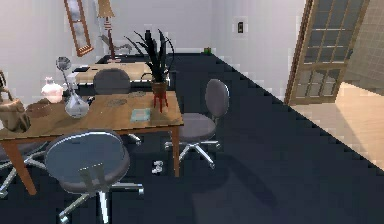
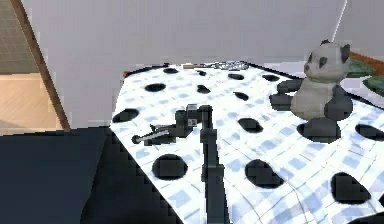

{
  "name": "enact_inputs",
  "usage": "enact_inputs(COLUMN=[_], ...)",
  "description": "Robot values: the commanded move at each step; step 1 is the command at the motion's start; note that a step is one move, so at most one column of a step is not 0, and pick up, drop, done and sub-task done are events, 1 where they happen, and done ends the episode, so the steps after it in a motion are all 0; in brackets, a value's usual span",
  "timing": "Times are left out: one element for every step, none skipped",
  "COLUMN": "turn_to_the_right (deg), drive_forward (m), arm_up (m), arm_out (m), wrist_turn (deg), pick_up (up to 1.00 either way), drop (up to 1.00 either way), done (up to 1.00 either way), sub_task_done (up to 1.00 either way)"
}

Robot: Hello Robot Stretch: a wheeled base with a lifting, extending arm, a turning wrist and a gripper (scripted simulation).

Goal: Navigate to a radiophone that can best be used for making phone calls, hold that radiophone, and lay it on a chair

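Radiophone: not made out with any certainty. Thin grey shapes lie at the bed's far edge in the arm side view, too small to name. Bed is cut off at right and bottom and has a checked cover with black spots. Panda sits upright on it toward the right, well apart from the gripper. Arm rises from the bottom edge as a dark bar over the cover. Gripper juts left from its far end, its fingers aimed at the bed's left edge, near the dark carpet. The fingers sit against the patterned cover, so I cannot tell whether it grasps anything. In the forward view the table stands at left, its left end cut off, and a brown thing there is only partly seen. On the table are a glass vase, a white vase, a potted plant at the right end, and a flat greenish thing that is hard to name. Near chair stands at the table's near side. Right chair is just beside its right end. Far chair is half hidden behind the table. A small pale thing lies on the carpet between the near and right chairs, not identifiable. Mirror is cut off by the top edge. Glazed door is at right.
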Motion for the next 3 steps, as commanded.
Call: enact_inputs(turn_to_the_right=[0.0,0.0,0.0], drive_forward=[0.0,0.0,0.0], arm_up=[0.22,0.0,0.0], arm_out=[0.0,0.0,0.0], wrist_turn=[0.0,-45.0,-27.0], pick_up=[0.0,0.0,0.0], drop=[0.0,0.0,0.0], done=[0.0,0.0,0.0], sub_task_done=[0.0,0.0,0.0])
